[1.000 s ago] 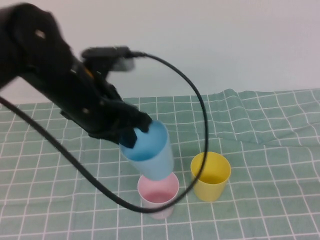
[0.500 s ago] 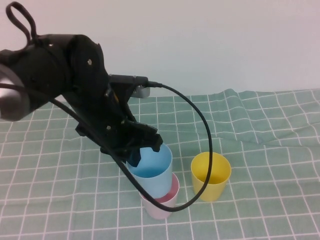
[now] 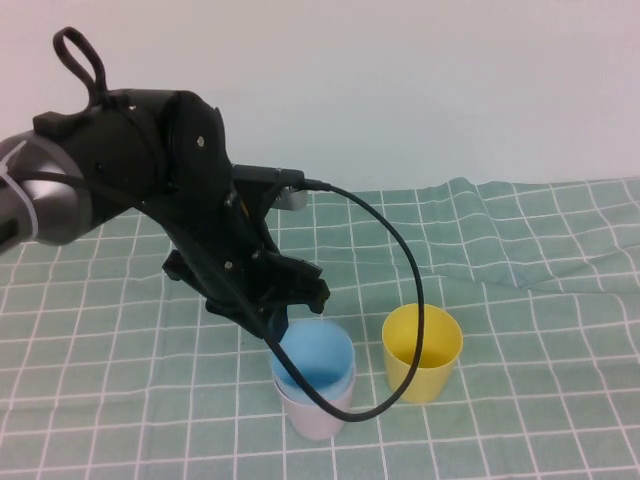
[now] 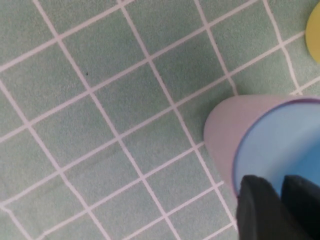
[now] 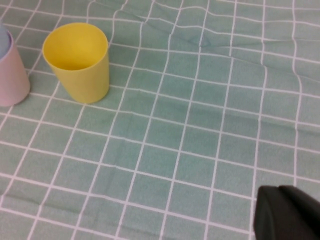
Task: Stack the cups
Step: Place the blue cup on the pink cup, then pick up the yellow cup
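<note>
**Inspector A:** Left gripper [image 3: 285, 315] first. What differs from a second ago?

**Inspector B:** It has come down. A second ago it carried the blue cup [image 3: 314, 358] tilted above the pink cup [image 3: 312, 412]; half a second ago the blue cup was partly in. The blue cup sits upright, nested inside the pink one, with only its rim band showing above.

**Inspector A:** Position of the cups relative to the gripper?

**Inspector B:** Directly under it. The fingertips [image 4: 257, 207] reach the far-left edge of the blue cup's rim, one dark finger appearing to dip inside the mouth. Whether it pinches the wall or has let go, I cannot tell; the gap between the fingers looks narrow.

**Inspector A:** Surroundings?

**Inspector B:** The yellow cup [image 3: 421, 352] stands upright just beside the stack, to its right, apart from it, on the green checked cloth [image 3: 540, 380].

**Inspector A:** Right gripper [image 5: 287, 215]?

**Inspector B:** High over bare cloth, well apart from the yellow cup. Holding nothing visible; opening not determinable.
</note>
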